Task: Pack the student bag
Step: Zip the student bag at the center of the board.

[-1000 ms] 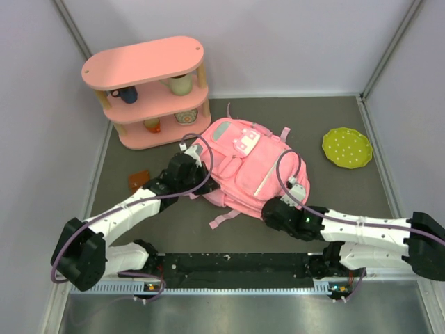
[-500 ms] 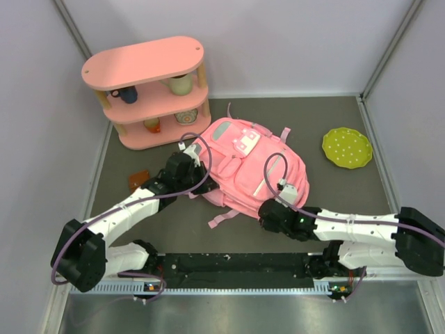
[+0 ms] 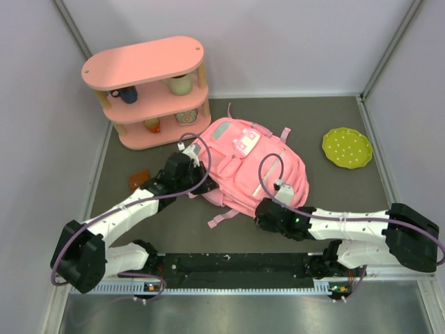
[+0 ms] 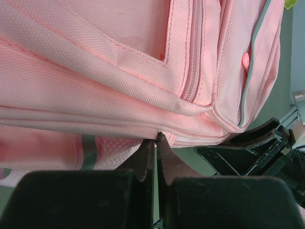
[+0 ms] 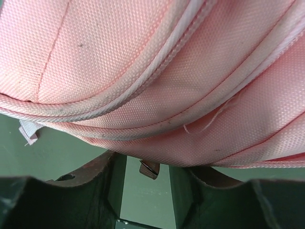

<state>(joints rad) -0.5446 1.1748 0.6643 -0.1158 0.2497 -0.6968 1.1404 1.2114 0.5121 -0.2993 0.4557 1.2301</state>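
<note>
The pink student bag (image 3: 247, 163) lies flat mid-table, patch side up. My left gripper (image 3: 197, 164) is at the bag's left edge. In the left wrist view its fingers (image 4: 145, 160) are pressed together, their tips (image 4: 157, 137) pinching the bag's lower seam (image 4: 119, 81). My right gripper (image 3: 268, 206) is at the bag's near edge. In the right wrist view it (image 5: 145, 167) is open and pushed against the underside of the bag (image 5: 143, 71). A small brownish tab (image 5: 149, 168) hangs from the bag between its jaws, touching neither.
A pink oval three-tier shelf (image 3: 146, 90) holding cups stands at the back left. A green dotted plate (image 3: 347, 147) lies at the right. A small brown flat item (image 3: 138, 180) lies left of the bag. A pink strap (image 3: 224, 219) trails toward the front.
My right arm has lowered a little at the bag's near edge. My left arm and the bag have stayed still.
</note>
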